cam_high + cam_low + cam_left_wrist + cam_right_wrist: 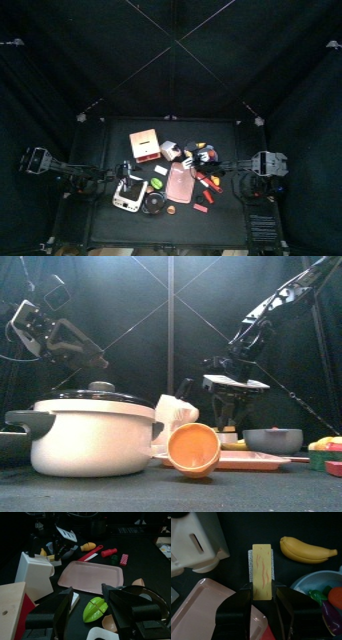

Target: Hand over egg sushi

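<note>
The egg sushi [261, 564] is a yellow slab on white rice, lying lengthwise ahead of my right gripper [262, 594]. The right jaws press against both long sides of its near end. Whether it rests on the table I cannot tell. In the front view the right gripper [229, 416] hangs pointing down behind the pink tray [251, 463]. My left gripper [93, 607] is wide open with nothing held, above a green toy piece [95, 608] on the left part of the table.
A banana [308, 549] and a grey bowl [314, 582] of toy food lie close to the sushi, with a white block [194, 539] opposite. A white pot [94, 436] and an orange cup [191, 446] stand at the front. The pink tray [93, 577] is mid-table.
</note>
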`<action>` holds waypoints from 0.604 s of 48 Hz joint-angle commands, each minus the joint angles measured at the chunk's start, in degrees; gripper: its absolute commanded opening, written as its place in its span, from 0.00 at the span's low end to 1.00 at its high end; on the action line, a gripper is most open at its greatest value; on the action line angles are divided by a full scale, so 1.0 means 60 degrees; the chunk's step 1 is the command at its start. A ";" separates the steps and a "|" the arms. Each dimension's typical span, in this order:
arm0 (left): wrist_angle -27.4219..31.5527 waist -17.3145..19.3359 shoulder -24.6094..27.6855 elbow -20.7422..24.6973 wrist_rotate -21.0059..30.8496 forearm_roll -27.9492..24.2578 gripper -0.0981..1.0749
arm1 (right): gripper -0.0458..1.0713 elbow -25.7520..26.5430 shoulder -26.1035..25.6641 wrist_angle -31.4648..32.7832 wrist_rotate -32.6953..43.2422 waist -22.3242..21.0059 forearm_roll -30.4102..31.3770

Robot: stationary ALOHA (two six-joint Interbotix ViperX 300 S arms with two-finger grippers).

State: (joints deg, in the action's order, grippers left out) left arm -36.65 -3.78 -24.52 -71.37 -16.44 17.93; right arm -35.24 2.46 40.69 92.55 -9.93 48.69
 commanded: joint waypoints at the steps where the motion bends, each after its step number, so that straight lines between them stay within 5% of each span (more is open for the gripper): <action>1: -0.0044 0.0000 -0.0029 0.0132 0.0000 0.0000 0.82 | 0.52 0.0293 -0.0615 0.0190 0.0015 -0.0029 0.0132; 14: -0.0044 -0.0015 -0.0029 0.0190 -0.0015 -0.0015 0.82 | 0.52 0.0337 -0.1729 0.0747 0.0000 0.0513 0.0396; 29: -0.0059 -0.0176 -0.0015 0.0439 0.0000 -0.0234 0.82 | 0.52 -0.0176 -0.2974 0.0879 -0.0103 0.2622 0.0557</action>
State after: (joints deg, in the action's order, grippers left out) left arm -36.65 -4.31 -24.61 -70.40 -16.44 17.14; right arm -36.30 -12.39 46.05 92.02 2.55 51.33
